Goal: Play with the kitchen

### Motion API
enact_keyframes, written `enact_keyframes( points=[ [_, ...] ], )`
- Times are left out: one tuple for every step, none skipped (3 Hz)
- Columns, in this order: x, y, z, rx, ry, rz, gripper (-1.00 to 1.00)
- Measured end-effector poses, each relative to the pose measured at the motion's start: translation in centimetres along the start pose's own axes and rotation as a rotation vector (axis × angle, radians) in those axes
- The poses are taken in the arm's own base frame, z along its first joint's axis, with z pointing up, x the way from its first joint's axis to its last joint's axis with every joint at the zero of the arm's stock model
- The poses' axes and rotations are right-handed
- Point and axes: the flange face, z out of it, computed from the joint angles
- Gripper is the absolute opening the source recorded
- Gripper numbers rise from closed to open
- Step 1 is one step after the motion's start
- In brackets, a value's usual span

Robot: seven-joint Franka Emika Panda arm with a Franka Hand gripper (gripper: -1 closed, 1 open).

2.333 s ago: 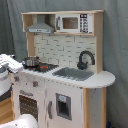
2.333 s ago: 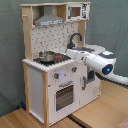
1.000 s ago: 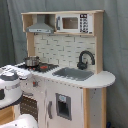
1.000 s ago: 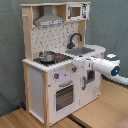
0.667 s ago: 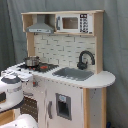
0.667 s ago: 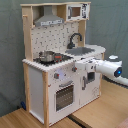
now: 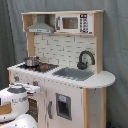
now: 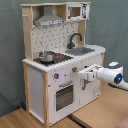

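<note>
The kitchen [image 7: 70, 95] [image 8: 37, 85] is a white and pale-wood toy with a black faucet [image 7: 85, 59] [image 8: 74, 39], a grey sink [image 7: 74, 74] [image 8: 82, 50], a hob [image 8: 50, 59] and an oven door [image 8: 64, 96]. A small metal pot [image 7: 31, 61] [image 8: 47, 55] stands on the hob. My gripper [image 8: 84, 74] hangs in front of the white front panel, just below the counter edge and right of a knob [image 8: 75, 69]. In the first exterior view the gripper [image 7: 31, 89] shows at the lower left, by the kitchen's front.
A grey hood [image 7: 41, 27] and a toy microwave [image 7: 75, 22] sit above the dotted backsplash [image 7: 57, 50]. A grey curtain [image 7: 117, 40] hangs behind. The kitchen stands on a wooden surface [image 8: 25, 119].
The arm has dropped from counter height down to the front panel and moved in toward the knobs. The kitchen and pot have not moved.
</note>
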Motion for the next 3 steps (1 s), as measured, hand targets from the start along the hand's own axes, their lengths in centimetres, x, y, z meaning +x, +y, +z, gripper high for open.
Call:
enact_keyframes(
  points=[
    [0.4,0.0,2.4,0.021,-0.01,0.026,1.0],
    [1.2,1.0,4.3,0.01,0.0,0.038,1.0],
    [2.6,1.7,4.7,-0.002,0.023,0.054,1.0]
  ],
)
